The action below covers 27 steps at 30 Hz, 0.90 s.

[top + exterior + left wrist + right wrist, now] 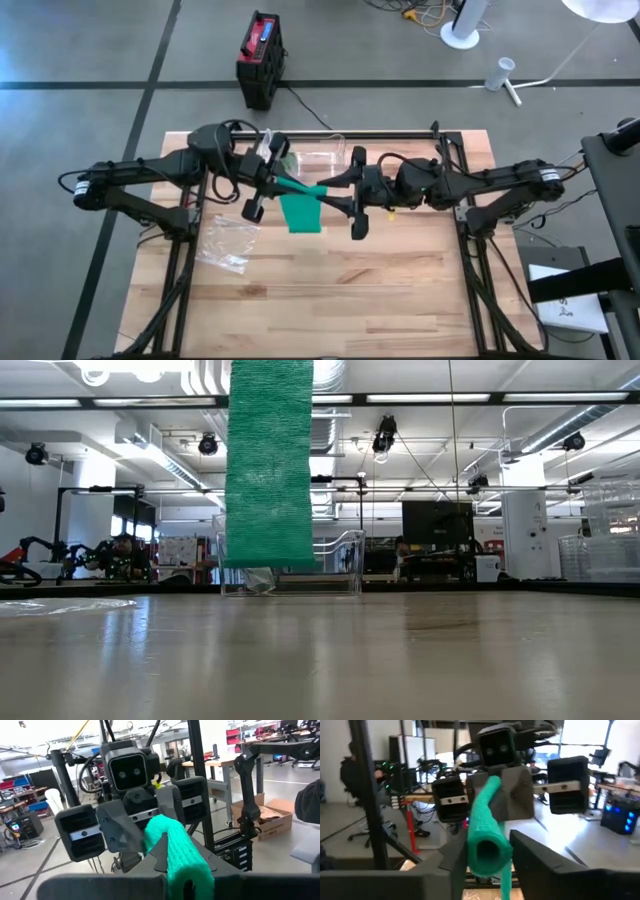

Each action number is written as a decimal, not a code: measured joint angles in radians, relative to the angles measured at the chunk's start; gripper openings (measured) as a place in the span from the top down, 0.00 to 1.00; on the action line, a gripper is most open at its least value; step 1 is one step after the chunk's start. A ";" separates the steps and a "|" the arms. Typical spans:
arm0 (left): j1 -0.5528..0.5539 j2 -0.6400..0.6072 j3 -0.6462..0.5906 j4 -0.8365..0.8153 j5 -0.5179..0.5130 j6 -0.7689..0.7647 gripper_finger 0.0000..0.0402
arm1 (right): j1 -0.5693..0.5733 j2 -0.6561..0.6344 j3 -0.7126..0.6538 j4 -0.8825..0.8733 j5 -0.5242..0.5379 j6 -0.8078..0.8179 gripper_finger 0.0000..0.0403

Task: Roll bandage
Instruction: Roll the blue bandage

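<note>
A green bandage (300, 200) is held high over the middle of the table between my two grippers. Its rolled part (485, 820) runs level from one gripper to the other. Its loose tail (268, 460) hangs straight down, with the lower edge clear of the tabletop. My left gripper (285, 182) comes in from the left and is shut on the roll. My right gripper (328, 192) faces it from the right, closing on the roll's other end. My left gripper pinches the roll's left end (182, 870) between its two fingers. It comes in level from the table's left, with the fingers lying along the roll. The roll is lifted clear and level. My right gripper has the roll's open tube end (487, 851) between its two fingers (452, 862). It comes in level from the table's right, along the roll. The tail hangs slack below the roll.
A crumpled clear plastic bag (228, 243) lies on the wood left of centre. A clear plastic box (320, 155) stands at the far edge behind the grippers. A red and black case (262, 58) sits on the floor beyond the table. The near half of the tabletop (330, 300) is bare wood.
</note>
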 joint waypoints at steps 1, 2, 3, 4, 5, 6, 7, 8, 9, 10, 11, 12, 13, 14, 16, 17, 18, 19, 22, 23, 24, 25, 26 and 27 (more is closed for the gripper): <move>0.000 0.001 0.000 0.005 0.001 0.000 0.98 | 0.000 0.002 0.002 0.002 -0.004 -0.022 0.72; 0.000 0.001 0.000 0.008 0.001 0.000 0.98 | 0.001 0.002 0.003 0.002 -0.005 -0.050 0.76; 0.000 0.001 0.000 0.016 -0.003 0.000 0.98 | 0.001 0.002 0.004 0.003 -0.003 -0.075 0.80; 0.000 0.001 0.000 0.021 -0.016 0.001 0.97 | 0.001 0.002 0.004 0.005 0.004 -0.103 0.85; 0.000 0.001 0.000 0.026 -0.034 0.000 0.97 | 0.000 0.002 0.004 0.008 0.014 -0.129 0.90; -0.001 0.000 0.000 0.031 -0.055 -0.007 0.96 | 0.000 0.001 0.004 0.013 0.027 -0.156 0.94; -0.001 -0.003 0.000 0.035 -0.076 -0.016 0.95 | 0.000 0.001 0.002 0.023 0.044 -0.185 0.96; -0.001 -0.006 0.000 0.036 -0.091 -0.017 0.92 | 0.003 0.001 0.001 0.034 0.062 -0.215 0.97; -0.001 -0.008 0.000 0.035 -0.099 -0.020 0.90 | 0.008 0.001 -0.001 0.046 0.081 -0.241 0.97; -0.001 -0.009 0.000 0.034 -0.104 -0.024 0.86 | 0.012 0.002 -0.004 0.058 0.103 -0.270 0.97; 0.000 -0.011 0.000 0.034 -0.106 -0.032 0.83 | 0.017 0.002 -0.008 0.072 0.121 -0.303 0.97; -0.001 -0.012 0.000 0.034 -0.106 -0.044 0.79 | 0.020 0.003 -0.013 0.086 0.136 -0.335 0.98; -0.001 -0.013 0.000 0.034 -0.106 -0.060 0.75 | 0.023 0.003 -0.020 0.103 0.148 -0.365 0.98; -0.001 -0.014 0.000 0.034 -0.106 -0.075 0.70 | 0.025 0.003 -0.024 0.119 0.158 -0.388 0.98; 0.000 -0.016 0.000 0.034 -0.106 -0.108 0.62 | 0.028 0.003 -0.033 0.147 0.167 -0.423 0.99; 0.000 -0.016 0.000 0.033 -0.106 -0.124 0.57 | 0.029 0.003 -0.037 0.161 0.169 -0.438 0.99; 0.000 -0.016 0.000 0.031 -0.106 -0.137 0.53 | 0.029 0.003 -0.042 0.181 0.169 -0.458 0.99; 0.001 -0.016 0.000 0.026 -0.106 -0.146 0.50 | 0.029 0.003 -0.048 0.198 0.170 -0.470 0.99; 0.000 -0.016 0.000 0.013 -0.105 -0.155 0.40 | 0.029 0.002 -0.067 0.242 0.172 -0.508 0.99; 0.000 -0.016 0.000 0.012 -0.105 -0.160 0.37 | 0.029 0.002 -0.074 0.251 0.174 -0.522 0.99; 0.000 -0.016 0.000 0.012 -0.105 -0.167 0.35 | 0.029 0.002 -0.079 0.262 0.184 -0.542 0.99; 0.000 -0.016 0.000 0.013 -0.106 -0.177 0.33 | 0.029 0.002 -0.082 0.266 0.193 -0.563 0.99; 0.000 -0.016 0.000 0.013 -0.108 -0.186 0.32 | 0.029 0.002 -0.084 0.266 0.200 -0.577 0.99; 0.000 -0.016 0.000 0.013 -0.112 -0.192 0.31 | 0.029 0.002 -0.085 0.267 0.206 -0.593 0.99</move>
